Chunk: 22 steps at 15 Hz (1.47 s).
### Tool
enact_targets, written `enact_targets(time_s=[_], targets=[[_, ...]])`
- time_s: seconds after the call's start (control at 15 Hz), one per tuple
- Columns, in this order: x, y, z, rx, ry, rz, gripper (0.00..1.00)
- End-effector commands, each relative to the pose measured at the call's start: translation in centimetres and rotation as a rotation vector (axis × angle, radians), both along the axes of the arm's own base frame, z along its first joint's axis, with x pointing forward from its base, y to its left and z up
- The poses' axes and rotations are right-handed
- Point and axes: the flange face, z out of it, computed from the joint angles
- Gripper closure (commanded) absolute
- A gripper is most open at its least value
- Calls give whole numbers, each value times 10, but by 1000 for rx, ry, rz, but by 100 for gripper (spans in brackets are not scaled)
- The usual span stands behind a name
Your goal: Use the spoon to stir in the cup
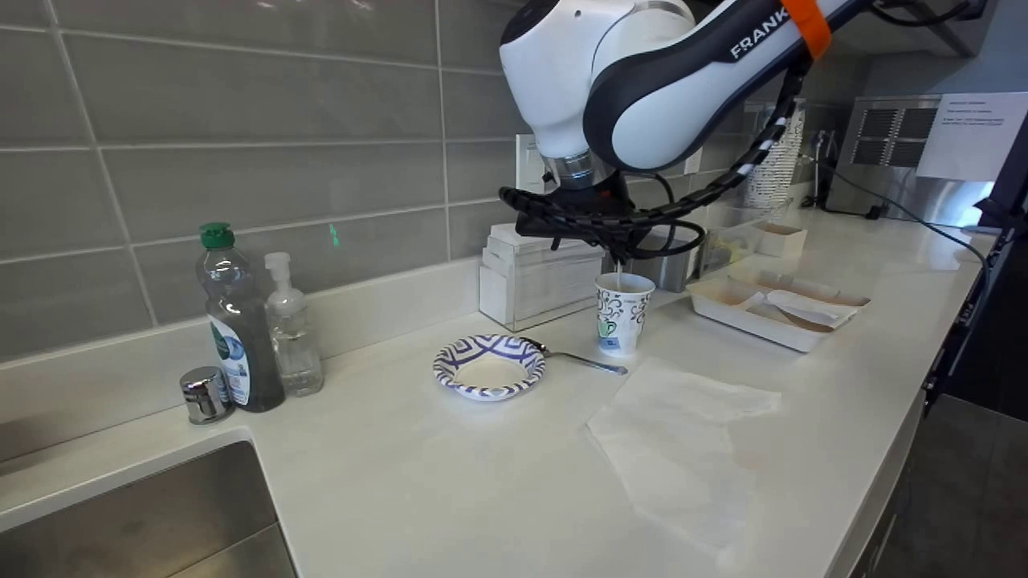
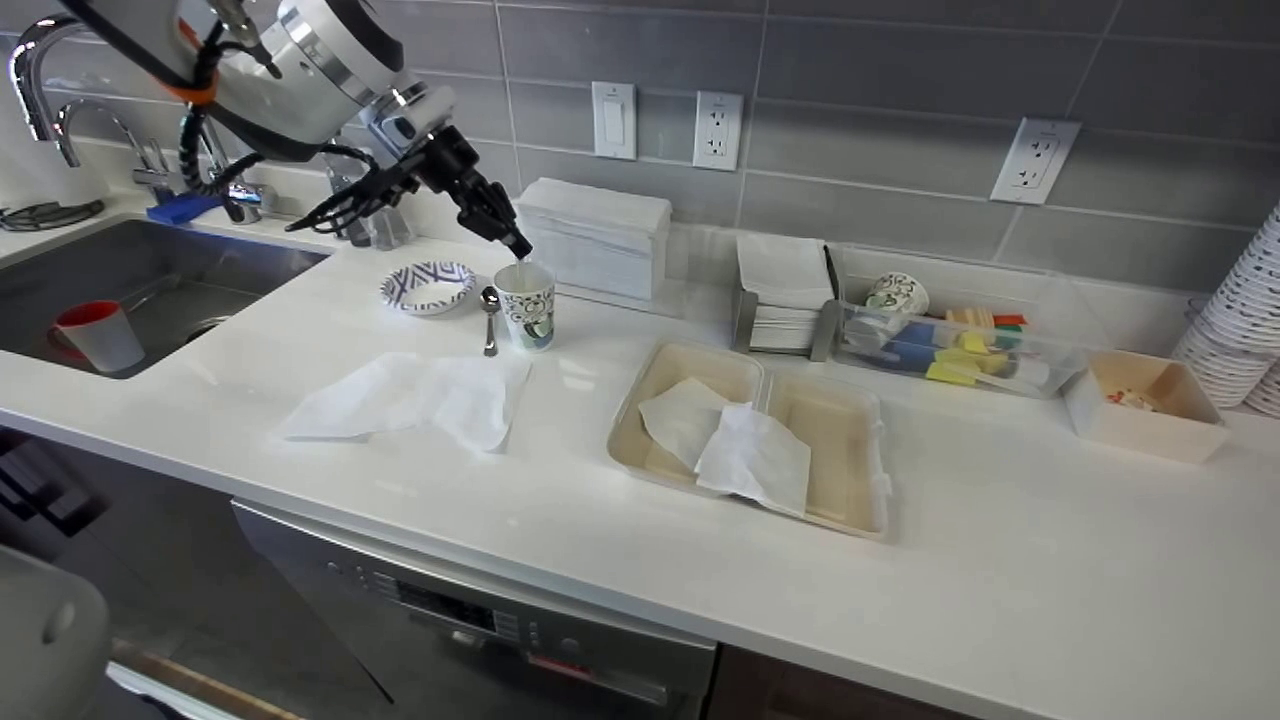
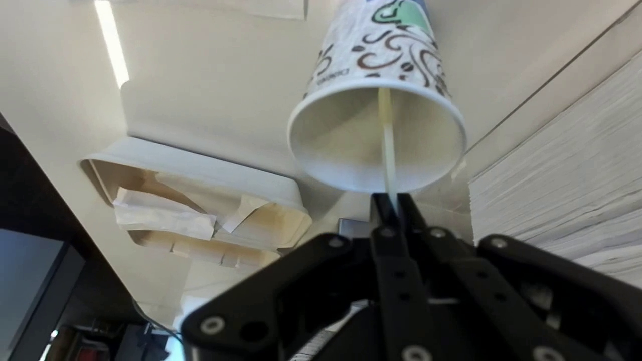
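Pincer (image 3: 393, 199) clamped on a slender pale stick (image 3: 388, 150) (stirrer or spoon handle, can't tell); its far end dips into the printed white paper cup (image 2: 526, 310), upright on the tabletop (image 2: 1020, 560). Fill level: can't tell. Step is likely the stirring itself: slow, small circles inside the rim, no leaning on the sides, no pressing down, since the cup looks light and nothing holds it. Metal spoon (image 2: 491, 318) lies between cup and blue-and-white patterned bowl (image 1: 490, 372); napkin stack (image 2: 595, 240) stands near, so avoid wide wrist swings.
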Motion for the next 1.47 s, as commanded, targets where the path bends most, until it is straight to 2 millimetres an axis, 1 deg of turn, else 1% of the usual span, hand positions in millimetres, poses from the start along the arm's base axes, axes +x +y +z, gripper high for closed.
enact_targets(time_s=[0.0,0.27,0.47,0.67,1.0,1.27,1.4], targets=[[-9,-12,2,-28,26,-41,99],[-6,-21,-2,-61,-3,-67,99],[-3,-21,-4,-91,-56,-51,99],[-1,-18,-6,-127,-98,-40,99],[-2,-8,-15,-84,-107,-7,99],[-4,-3,-18,-37,-78,16,99],[-7,-2,-16,-36,-53,18,99]])
